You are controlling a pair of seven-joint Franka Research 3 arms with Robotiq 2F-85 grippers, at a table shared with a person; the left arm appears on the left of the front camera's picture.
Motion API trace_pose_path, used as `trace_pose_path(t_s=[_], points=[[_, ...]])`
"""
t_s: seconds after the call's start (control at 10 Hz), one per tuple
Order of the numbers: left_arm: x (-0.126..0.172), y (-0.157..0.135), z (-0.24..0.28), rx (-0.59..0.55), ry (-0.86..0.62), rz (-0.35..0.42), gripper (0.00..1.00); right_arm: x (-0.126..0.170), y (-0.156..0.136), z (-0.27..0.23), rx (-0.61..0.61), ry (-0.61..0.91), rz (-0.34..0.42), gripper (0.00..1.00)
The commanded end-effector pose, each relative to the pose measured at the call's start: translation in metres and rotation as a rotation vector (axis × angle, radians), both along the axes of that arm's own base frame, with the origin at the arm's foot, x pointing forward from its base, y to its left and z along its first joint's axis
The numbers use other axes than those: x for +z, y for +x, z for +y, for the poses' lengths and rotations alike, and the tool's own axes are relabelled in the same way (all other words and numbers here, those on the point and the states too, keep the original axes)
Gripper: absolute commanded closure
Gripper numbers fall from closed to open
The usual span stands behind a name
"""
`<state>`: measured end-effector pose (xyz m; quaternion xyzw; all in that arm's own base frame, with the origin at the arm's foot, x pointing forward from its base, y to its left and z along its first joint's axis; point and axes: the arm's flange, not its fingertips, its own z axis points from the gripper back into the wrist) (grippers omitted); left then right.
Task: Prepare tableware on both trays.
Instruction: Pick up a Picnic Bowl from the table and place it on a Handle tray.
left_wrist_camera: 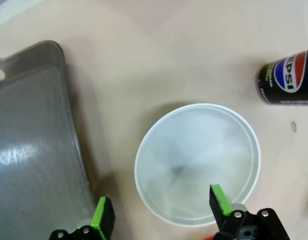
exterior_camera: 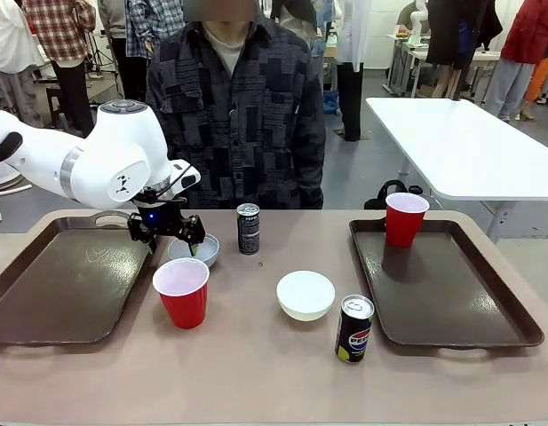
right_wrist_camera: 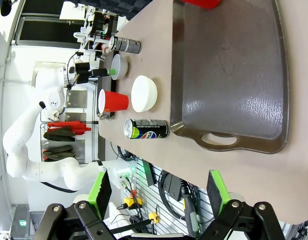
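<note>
My left gripper (exterior_camera: 183,238) hangs open just above a small white bowl (exterior_camera: 197,252) lying on the table beside the left tray (exterior_camera: 51,284). In the left wrist view the bowl (left_wrist_camera: 197,160) lies under the gripper (left_wrist_camera: 161,210); one green pad is over its inside and the other is outside its rim. A red cup (exterior_camera: 181,291) stands in front of that bowl and a slim black can (exterior_camera: 248,228) to its right. A second white bowl (exterior_camera: 305,295) and a Pepsi can (exterior_camera: 354,328) stand mid-table. Another red cup (exterior_camera: 405,218) stands on the right tray (exterior_camera: 451,302). My right gripper (right_wrist_camera: 158,192) is open, off the table's edge, holding nothing.
A person in a dark patterned shirt (exterior_camera: 242,115) stands at the far side of the table. The left tray's rim (left_wrist_camera: 69,125) runs close beside the small bowl. A white table (exterior_camera: 460,142) stands behind on the right.
</note>
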<state>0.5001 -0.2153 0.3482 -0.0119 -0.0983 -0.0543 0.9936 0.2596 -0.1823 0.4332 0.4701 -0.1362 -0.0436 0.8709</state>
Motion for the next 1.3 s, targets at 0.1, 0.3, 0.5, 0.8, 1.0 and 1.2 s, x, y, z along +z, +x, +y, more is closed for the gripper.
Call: trace_pose_path(t_s=[0.1,0.3,0.5,0.8,1.0,1.2], points=[[0.0,0.0,0.0,0.0,0.0,0.0,0.0,-0.001,0.001,-0.001,0.001,0.013,-0.012,0.0],[-0.008,0.015,-0.002,0.006,-0.057,-0.016,0.0,-0.001,0.001,-0.001,0.001,0.013,-0.012,0.0],[-0.013,0.027,-0.004,-0.022,-0.13,-0.072,0.0,-0.001,0.001,-0.001,0.001,0.013,-0.012,0.0],[-0.014,0.029,-0.003,-0.011,-0.089,-0.087,1.0,-0.001,0.001,-0.001,0.001,0.013,-0.012,0.0],[-0.011,0.03,-0.001,-0.006,-0.074,-0.084,1.0,-0.001,0.001,-0.001,0.001,0.013,-0.012,0.0],[-0.006,0.028,0.001,-0.033,-0.032,-0.075,1.0,-0.001,0.001,-0.001,0.001,0.013,-0.012,0.0]])
